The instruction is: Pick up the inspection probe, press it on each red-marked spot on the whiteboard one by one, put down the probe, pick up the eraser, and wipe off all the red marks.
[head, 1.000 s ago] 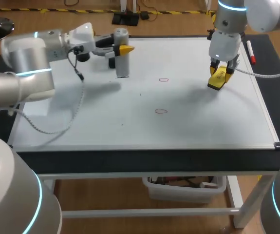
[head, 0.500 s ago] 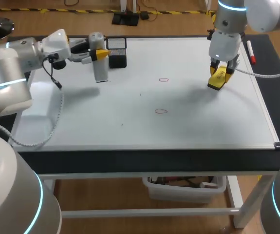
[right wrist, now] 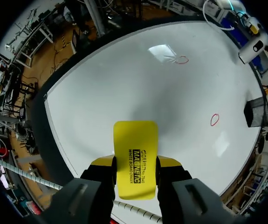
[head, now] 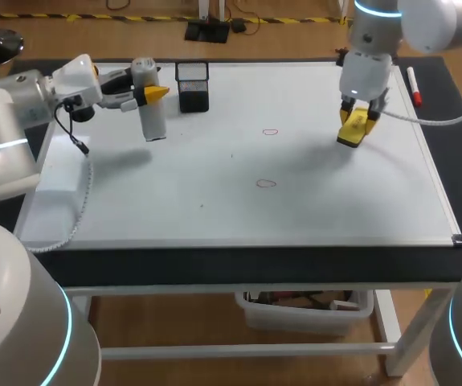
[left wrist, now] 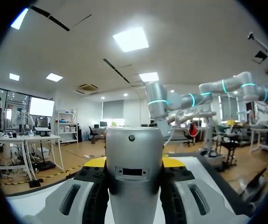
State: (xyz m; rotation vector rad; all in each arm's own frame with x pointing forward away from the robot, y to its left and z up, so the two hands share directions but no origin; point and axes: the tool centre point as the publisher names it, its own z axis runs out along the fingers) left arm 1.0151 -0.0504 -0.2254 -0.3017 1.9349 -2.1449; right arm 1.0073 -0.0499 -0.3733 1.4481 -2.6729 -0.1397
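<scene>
The inspection probe (head: 149, 104), a silver-white cylinder, hangs upright over the whiteboard's (head: 174, 217) far left part, with my left gripper (head: 145, 92) shut on its upper half. In the left wrist view the probe (left wrist: 134, 186) fills the gap between the yellow-tipped fingers (left wrist: 94, 162). Two small red marks (head: 271, 132) (head: 266, 183) sit near the board's middle. My right gripper (head: 354, 121) is shut on the yellow eraser (head: 353, 129), held just above the board to the right of the marks. From the right wrist the eraser (right wrist: 135, 156) and both marks (right wrist: 183, 60) (right wrist: 214, 120) show.
A black mesh pen holder (head: 193, 87) stands at the board's far edge, just right of the probe. A marker (head: 414, 86) lies on the dark mat beyond the board's right frame. A white patch (head: 58, 173) lies at the left edge.
My left arm has carried the probe leftward, from in front of the pen holder to its left. The right gripper with the eraser has shifted slightly left and back.
</scene>
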